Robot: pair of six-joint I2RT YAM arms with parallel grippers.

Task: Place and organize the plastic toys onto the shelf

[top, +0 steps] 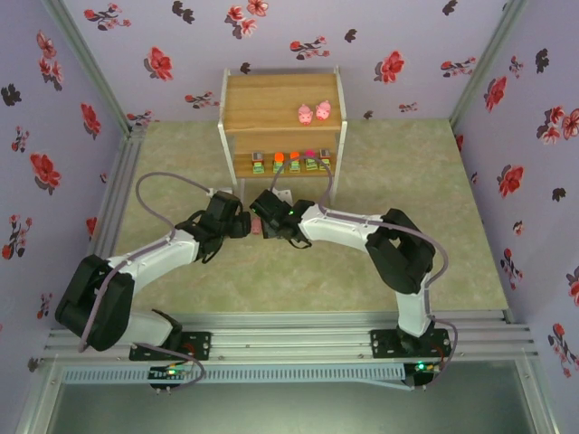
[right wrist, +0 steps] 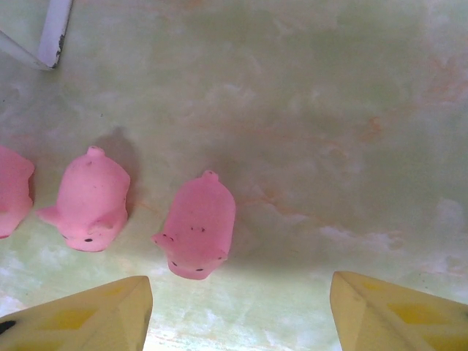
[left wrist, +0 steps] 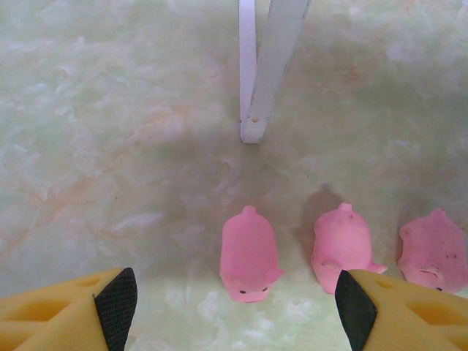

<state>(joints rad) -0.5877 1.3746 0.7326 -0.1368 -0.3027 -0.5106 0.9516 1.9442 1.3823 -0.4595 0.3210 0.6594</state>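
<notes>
Top external: the shelf (top: 262, 101) is standing at the far side of the counter (top: 416, 190), two pink pigs (top: 314, 113) are sitting on its upper tier toward the right, and five blocky toys (top: 294, 163) are lining the lower tier. Both arms are reaching in just in front of the shelf, with the left gripper (top: 242, 222) and right gripper (top: 265, 217) facing each other close together. Left wrist: the left fingers (left wrist: 117, 307) are standing apart, released, grasping nothing. Three more pigs are lying in a row on the counter ahead: the first pig (left wrist: 248, 254) in line with the gap, the middle pig (left wrist: 340, 247) beside it, the speckled pig (left wrist: 433, 252) at the right edge, and a white shelf leg (left wrist: 263, 73) beyond. Right wrist: the right fingers (right wrist: 110, 311) are part open, holding nothing. The speckled pig is lying ahead of the gap, untouched, with the middle pig to its left.
</notes>
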